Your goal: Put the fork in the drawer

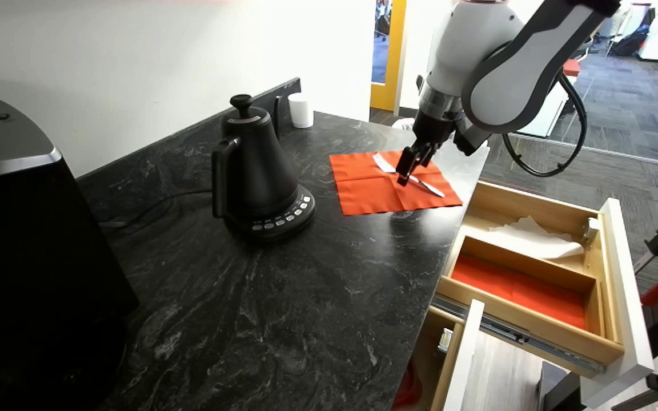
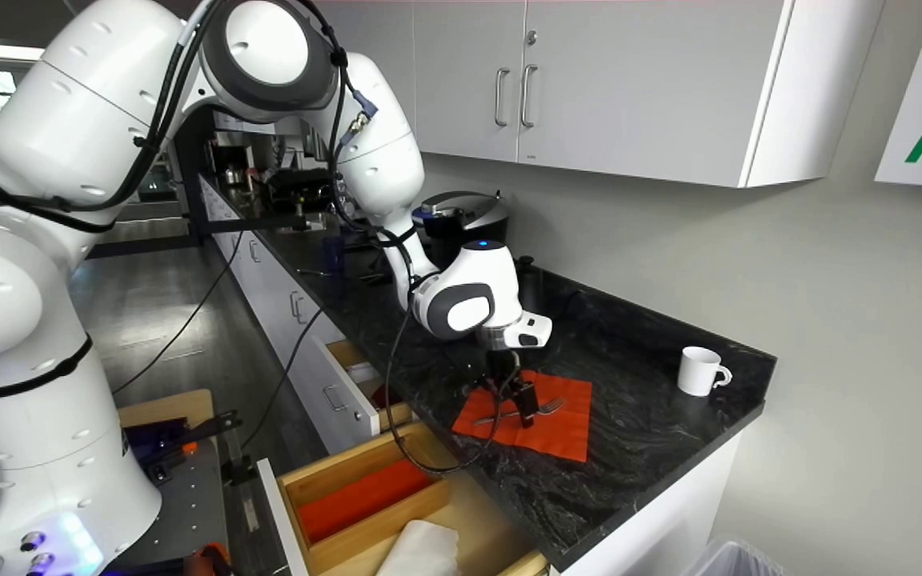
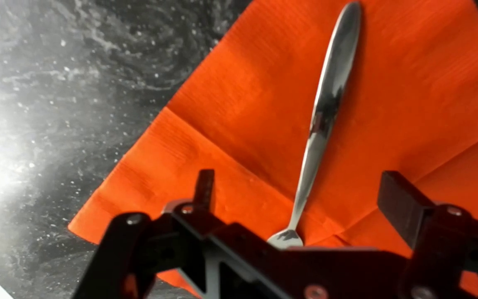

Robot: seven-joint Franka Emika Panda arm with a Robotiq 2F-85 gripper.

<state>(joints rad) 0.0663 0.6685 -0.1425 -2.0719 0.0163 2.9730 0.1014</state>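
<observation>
One hand (image 3: 298,193), blk, jaws spread w/ a wide gap btwn, poised at the red-orange cloth (image 3: 247,91); can't tell if touching. Btwn the jaws in wrist view, stem of the silvery fork (image 3: 321,122), apart from both sides; tine end partly hidden behind the hand. Lying on the cloth, handle end toward the drawer (image 1: 630,285), tines toward the wall (image 2: 845,264).

Under the cloth, dk counter (image 1: 306,302) w/ pale marbling. Over it, white arm (image 2: 469,280) w/ blk cables, angled down to the hand.

Just off the counter edge & lower, light wood drawer pulled out in both exterior views: red-orange lining (image 1: 517,291) in 1 compartment, rumpled white sheet (image 1: 534,242) across the divider. Next to it, 2nd drawer (image 1: 466,354), also pulled out, partly cut off in an exterior view.

Nr the cloth, blk kettle (image 1: 257,165), upright on its base (image 1: 275,220), btns in a row. Farther, white mug (image 2: 698,371) upright toward the counter end, handle visible. Well apart from the cloth, blk/silver appliance (image 1: 26,240), partly cut off.

Beyond: white cabinets (image 2: 637,88) mounted high on the wall, w/ metal handles; in an exterior view, yellow door frame (image 1: 395,63) & gray carpeted floor (image 1: 620,111) in bkgd.
</observation>
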